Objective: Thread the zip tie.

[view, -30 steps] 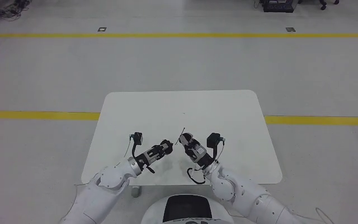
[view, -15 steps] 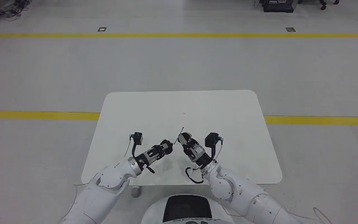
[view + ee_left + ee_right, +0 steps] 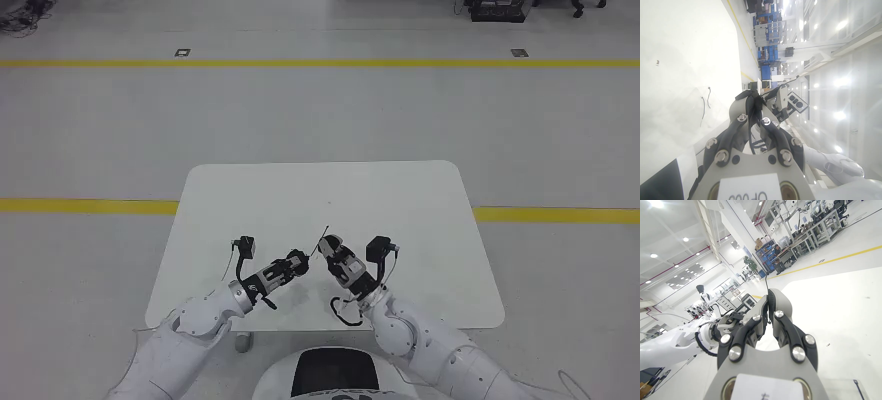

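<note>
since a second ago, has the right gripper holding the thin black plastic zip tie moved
Yes, slightly: the right gripper, shut on the thin black zip tie, has edged toward the white rounded table's far edge and the left gripper.

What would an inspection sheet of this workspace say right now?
Surface: white table, rounded corners.
Job's things: zip tie, strip sticking out of the right end effector.
Clutter: clear bag holding thin black strips; small dark speck.
End effectors: right shut on the zip tie; left end effector close by, apart.
Cables: black cable looped at the left wrist.
Surroundings: floor with yellow lines.
</note>
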Robot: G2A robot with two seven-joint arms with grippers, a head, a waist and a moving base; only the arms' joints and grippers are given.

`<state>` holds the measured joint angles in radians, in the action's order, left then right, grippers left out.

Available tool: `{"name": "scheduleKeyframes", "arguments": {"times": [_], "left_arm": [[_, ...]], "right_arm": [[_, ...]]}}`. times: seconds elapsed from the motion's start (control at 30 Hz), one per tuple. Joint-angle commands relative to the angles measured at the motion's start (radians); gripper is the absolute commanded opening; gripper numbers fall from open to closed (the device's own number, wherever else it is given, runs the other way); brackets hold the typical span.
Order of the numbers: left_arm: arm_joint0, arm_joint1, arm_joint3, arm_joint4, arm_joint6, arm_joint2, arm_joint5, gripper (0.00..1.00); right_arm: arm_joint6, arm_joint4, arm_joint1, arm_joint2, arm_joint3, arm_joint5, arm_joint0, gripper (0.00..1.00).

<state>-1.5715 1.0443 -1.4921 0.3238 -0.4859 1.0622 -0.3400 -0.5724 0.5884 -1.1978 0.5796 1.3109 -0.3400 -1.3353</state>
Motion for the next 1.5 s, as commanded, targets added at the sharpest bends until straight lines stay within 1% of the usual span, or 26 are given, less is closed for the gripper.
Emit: {"name": "scheduleKeyframes", "arguments": {"times": [0.0, 0.57, 0.9, 1.47], "left_arm": [[0.000, 0.000, 0.000, 0.000, 0.000, 0.000, 0.000, 0.00], [0.000, 0.000, 0.000, 0.000, 0.000, 0.000, 0.000, 0.00], [0.000, 0.000, 0.000, 0.000, 0.000, 0.000, 0.000, 0.00], [0.000, 0.000, 0.000, 0.000, 0.000, 0.000, 0.000, 0.00]], "right_arm": [[0.001, 0.001, -0.002, 0.001, -0.002, 0.000, 0.001, 0.00], [0.011, 0.008, -0.017, 0.005, -0.019, 0.000, 0.002, 0.00], [-0.009, 0.029, -0.017, 0.010, -0.010, 0.000, -0.007, 0.00], [0.005, 0.032, -0.022, 0.019, -0.020, 0.000, -0.009, 0.00]]}}
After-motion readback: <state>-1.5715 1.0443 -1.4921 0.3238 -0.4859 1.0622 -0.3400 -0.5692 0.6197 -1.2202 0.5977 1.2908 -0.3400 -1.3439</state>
